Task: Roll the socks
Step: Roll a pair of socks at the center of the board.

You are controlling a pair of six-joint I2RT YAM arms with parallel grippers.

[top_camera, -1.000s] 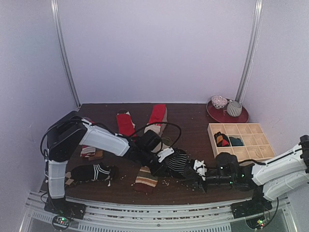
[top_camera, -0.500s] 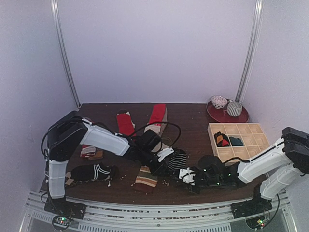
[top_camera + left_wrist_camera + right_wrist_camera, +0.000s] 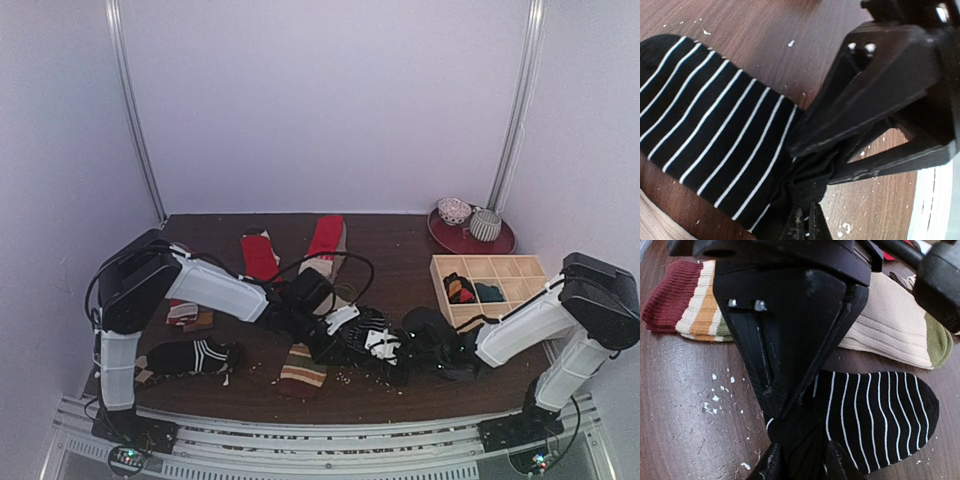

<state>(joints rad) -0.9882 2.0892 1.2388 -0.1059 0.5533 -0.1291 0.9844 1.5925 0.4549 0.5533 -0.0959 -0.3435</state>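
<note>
Left gripper [image 3: 340, 330], top view: centre of the frame, clamped on the striped sock [image 3: 368, 320], apparently anchoring one end against the table [image 3: 400, 250].
Right gripper [image 3: 383, 347], top view: reaches in from the right to the same sock, probably to share the hold for rolling.
Other socks, top view: multicoloured sock [image 3: 300, 368] just lower left; red socks [image 3: 325, 240] higher up; tray [image 3: 510, 300] at right.
Left wrist view: own fingertips [image 3: 814, 227] at the bottom edge are pinched tight on bunched black fabric. Stripes spread to the upper left. The other arm's fingers [image 3: 880, 100] fill the upper right and touch that bunch.
Right wrist view: own fingers [image 3: 837, 462] at the bottom edge close in on the bunched end from both sides. The striped toe lies lower right, with the beige sock above.
</note>
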